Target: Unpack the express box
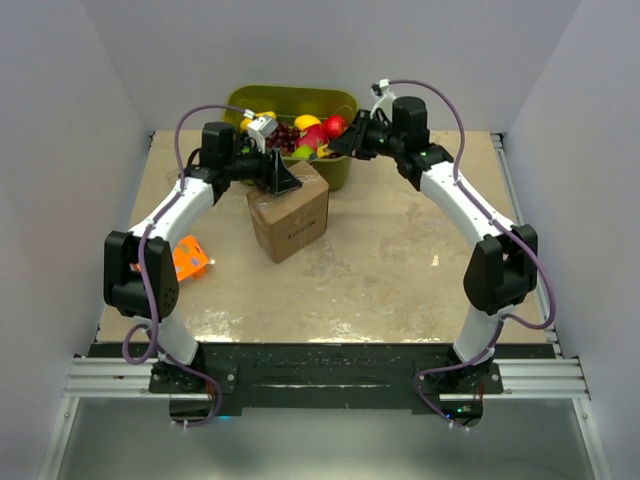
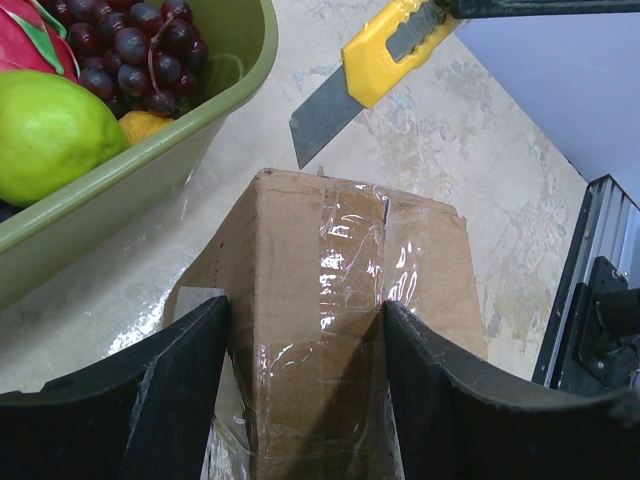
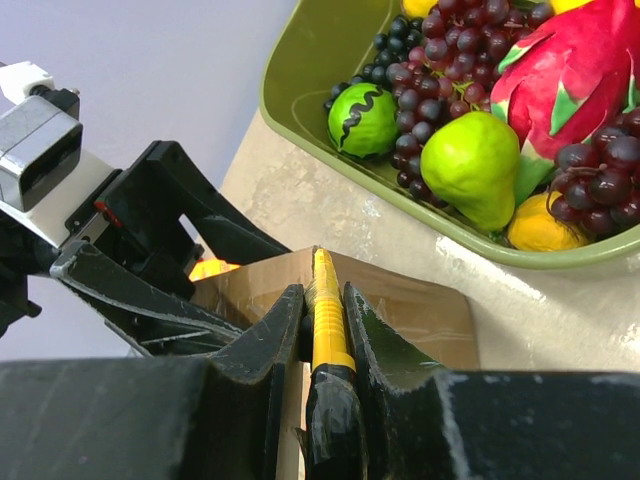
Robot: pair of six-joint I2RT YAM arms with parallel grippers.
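Observation:
The express box (image 1: pixel 290 220), brown cardboard sealed with clear tape, stands mid-table in front of the bin. My left gripper (image 1: pixel 282 182) sits over its back top corner. In the left wrist view its black fingers (image 2: pixel 190 370) press both sides of the box (image 2: pixel 330 300). My right gripper (image 1: pixel 348 142) hovers just behind the box, shut on a yellow utility knife (image 3: pixel 326 320). The knife (image 2: pixel 380 55) points down at an angle, its grey blade tip just above the far taped edge of the box (image 3: pixel 420 305).
An olive-green bin (image 1: pixel 340 172) of fruit (grapes, a green pear, a dragon fruit) stands right behind the box, close to both grippers. A flat orange package (image 1: pixel 188 257) lies at the left by the left arm's elbow. Grey walls close in on three sides.

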